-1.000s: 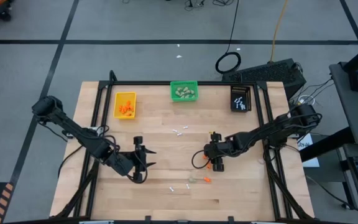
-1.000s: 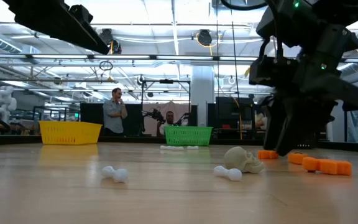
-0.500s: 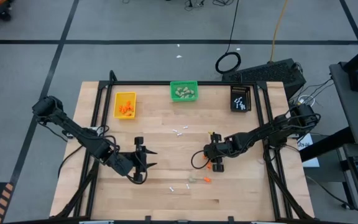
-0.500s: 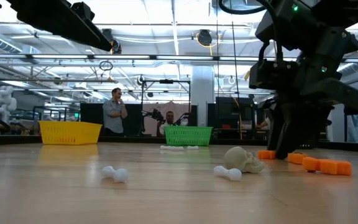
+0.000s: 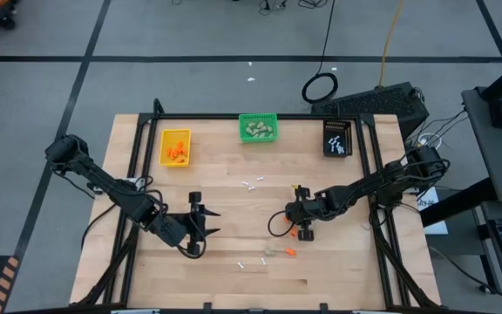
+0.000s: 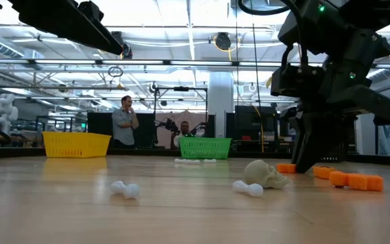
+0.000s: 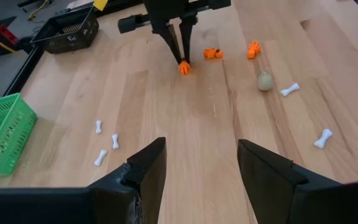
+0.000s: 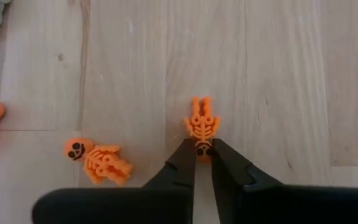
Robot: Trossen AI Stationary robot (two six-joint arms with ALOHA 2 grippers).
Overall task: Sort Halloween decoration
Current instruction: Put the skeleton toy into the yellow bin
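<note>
My right gripper (image 8: 202, 151) is shut on a small orange skeleton (image 8: 202, 124) that lies on the wood table near its middle; the same gripper (image 7: 182, 61) appears in the left wrist view. A second orange skeleton (image 8: 98, 160) lies flat beside it. More orange pieces (image 6: 355, 180), a beige skull (image 6: 264, 173) and white bones (image 6: 125, 189) (image 6: 248, 188) rest on the table. My left gripper (image 7: 197, 158) hangs open above the table's near left part (image 5: 209, 222), touching nothing. My right gripper pinches the orange skeleton's head end (image 8: 202, 147) between its two fingertips. The fingers slant down at it from the table's right side, in line with the figure. The skeleton lies flat on the table, its ribs and legs (image 8: 202, 109) stretching away from the fingers.
Three small bins stand along the far edge: yellow (image 5: 175, 146), green (image 5: 258, 128) and black (image 5: 337, 138). More white bones (image 7: 115, 141) (image 7: 322, 138) lie scattered mid-table. People stand in the room beyond the table (image 6: 124, 122).
My right gripper has shut its fingers on the orange skeleton while staying in place. The skeleton has not left the table. My left arm has kept still.
</note>
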